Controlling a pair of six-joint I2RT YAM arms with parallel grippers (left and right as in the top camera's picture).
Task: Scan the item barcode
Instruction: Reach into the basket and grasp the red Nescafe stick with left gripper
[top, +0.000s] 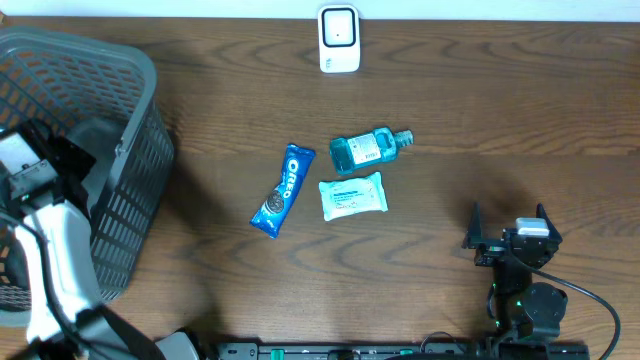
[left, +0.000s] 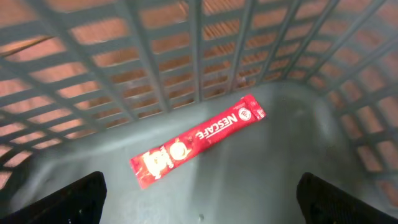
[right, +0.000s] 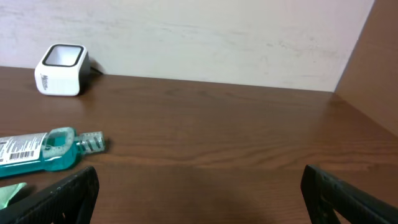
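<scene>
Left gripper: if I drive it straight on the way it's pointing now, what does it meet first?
Probably the red Nescafe sachet lying flat on the basket floor, ahead of the open left gripper. Depth is unclear, so it might touch bare floor beside it.

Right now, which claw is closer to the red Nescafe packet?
Left. The left claw hovers over the Nescafe packet inside the basket; the right claw is far across the table.

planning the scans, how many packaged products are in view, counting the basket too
4. On the wooden table: blue Oreo biscuit packet, teal plastic mouthwash bottle, white wipes pack. Inside the grey plastic basket: red Nescafe sachet. More may lie hidden in the basket.
</scene>
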